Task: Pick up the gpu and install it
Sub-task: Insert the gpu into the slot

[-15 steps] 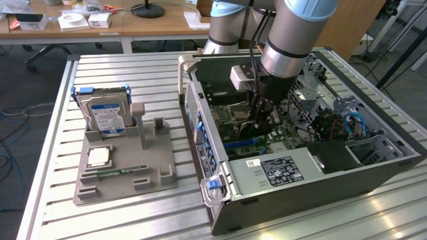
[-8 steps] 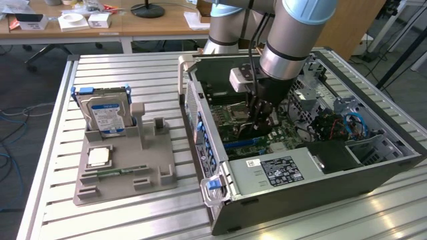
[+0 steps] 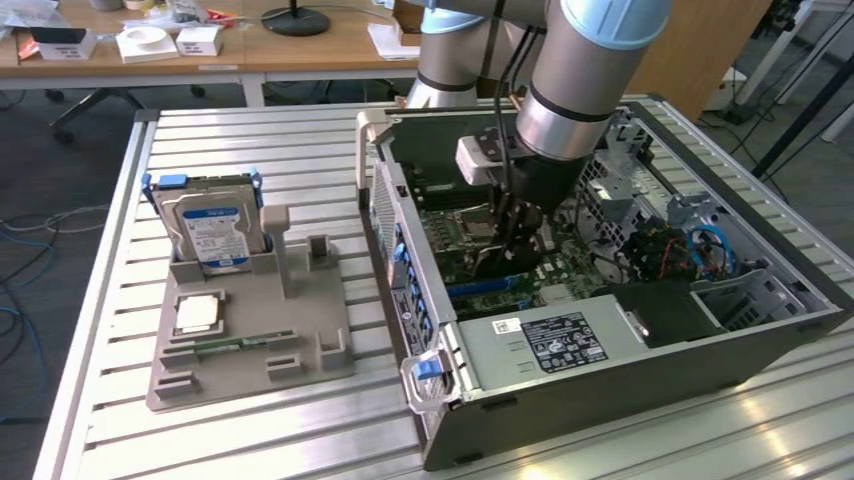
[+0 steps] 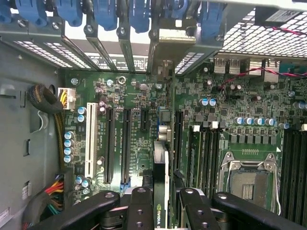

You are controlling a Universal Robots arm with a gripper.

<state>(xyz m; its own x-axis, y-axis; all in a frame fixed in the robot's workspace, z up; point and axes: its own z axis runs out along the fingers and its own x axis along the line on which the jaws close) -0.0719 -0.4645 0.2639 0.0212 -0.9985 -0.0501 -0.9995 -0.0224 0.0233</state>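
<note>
In the exterior view my gripper [image 3: 514,240] is down inside the open computer case [image 3: 641,350], shut on the gpu [image 3: 505,258], a thin black card held on edge over the motherboard [image 3: 461,225]. The wrist view looks along the gpu [image 4: 161,163] edge-on, with a black finger [image 4: 140,206] on one side and another [image 4: 192,206] on the other. Its pale metal end bracket [image 4: 164,52] reaches the row of rear slot openings with blue latches [image 4: 105,14]. The card stands in line between the long black expansion slots [image 4: 125,143] and the memory slots [image 4: 201,153]. I cannot tell whether it is seated.
A grey fixture [image 3: 254,350] on the slatted table at the exterior view's left holds the blue-labelled hard drive [image 3: 214,225] upright, a silver chip [image 3: 198,313] and a narrow green memory stick [image 3: 227,345]. Cables [image 3: 707,250] and a power supply box [image 3: 561,335] crowd the case.
</note>
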